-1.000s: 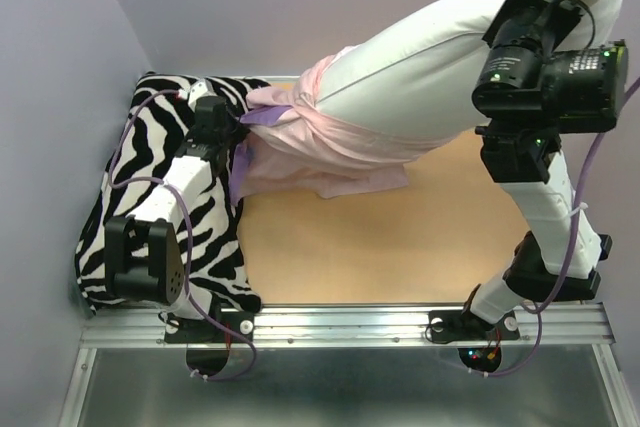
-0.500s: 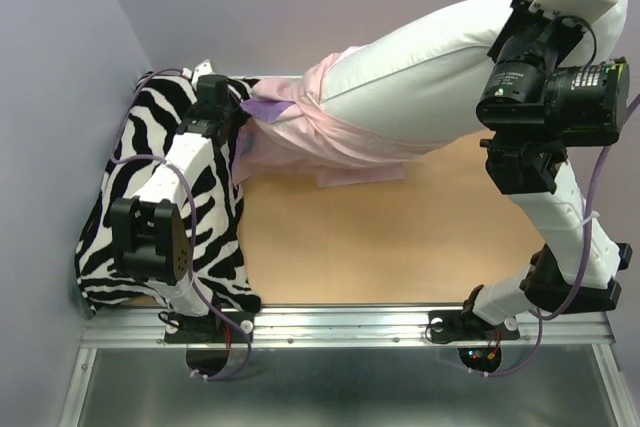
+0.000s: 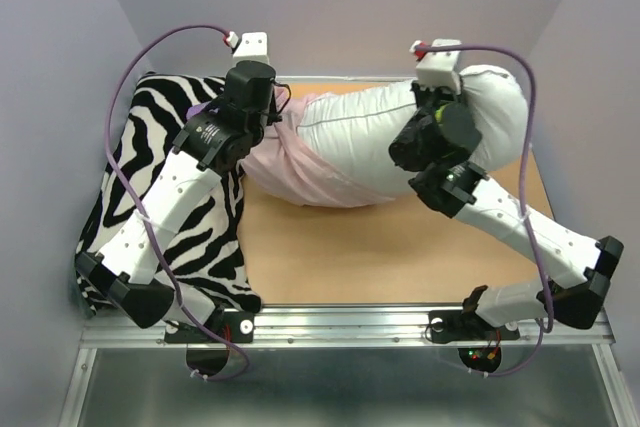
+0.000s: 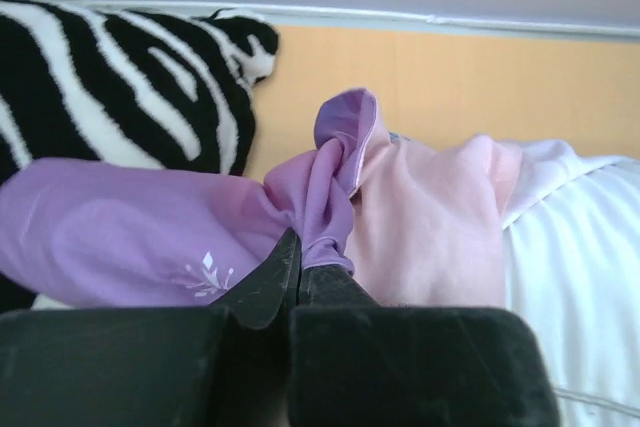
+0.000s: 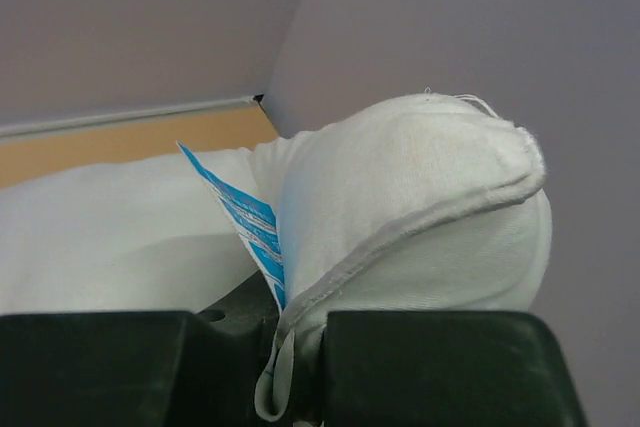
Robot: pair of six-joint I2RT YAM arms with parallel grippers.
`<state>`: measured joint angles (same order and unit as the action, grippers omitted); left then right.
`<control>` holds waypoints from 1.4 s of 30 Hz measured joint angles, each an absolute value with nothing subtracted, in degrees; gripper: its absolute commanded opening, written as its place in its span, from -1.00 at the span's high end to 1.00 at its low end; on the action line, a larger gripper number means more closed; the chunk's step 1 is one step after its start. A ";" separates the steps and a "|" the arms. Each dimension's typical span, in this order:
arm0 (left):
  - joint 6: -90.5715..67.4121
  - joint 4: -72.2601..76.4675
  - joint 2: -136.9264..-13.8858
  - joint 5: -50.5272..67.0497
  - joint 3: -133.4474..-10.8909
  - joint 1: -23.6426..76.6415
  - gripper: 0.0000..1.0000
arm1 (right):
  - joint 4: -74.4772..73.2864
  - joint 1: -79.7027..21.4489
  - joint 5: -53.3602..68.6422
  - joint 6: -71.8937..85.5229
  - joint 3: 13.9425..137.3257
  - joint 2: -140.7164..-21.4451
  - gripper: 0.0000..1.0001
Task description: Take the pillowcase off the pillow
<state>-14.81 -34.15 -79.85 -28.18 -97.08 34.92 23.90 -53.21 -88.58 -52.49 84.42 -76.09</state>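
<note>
Stretching lengthwise from right gripper [image 5: 298,332] — clenched on its corner seam — to left gripper [image 4: 298,265], the pillow [image 3: 365,132] has one end sleeved in pillowcase [image 4: 420,207], bunched and pinched just ahead of that left gripper; pulling apart along this axis should strip it.

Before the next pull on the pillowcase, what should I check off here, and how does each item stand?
1. Left gripper clamped on the pillowcase: ok, shut on a bunched fold.
2. Right gripper clamped on the pillow: ok, shut on its corner seam beside the tag.
3. Left gripper pinches fabric only, no pillow: ok.
4. Pillowcase off the pillow: not ok, it wraps the end nearer the left arm.
5. Pillowcase free of the zebra cushion: cannot tell; fabric lies against it.
</note>
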 measured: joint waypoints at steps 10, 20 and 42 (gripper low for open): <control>-12.19 -38.92 -78.96 -33.08 -92.40 35.53 1.00 | -19.46 -44.38 -59.90 -8.91 98.45 -93.91 0.99; -10.48 -32.80 -82.83 -26.50 -92.23 34.13 1.00 | -32.84 -21.21 -22.98 18.55 89.95 -94.65 0.99; -8.99 -16.34 -97.49 -17.19 -102.15 22.33 -0.36 | -12.29 -9.82 1.32 25.45 89.23 -97.97 -1.00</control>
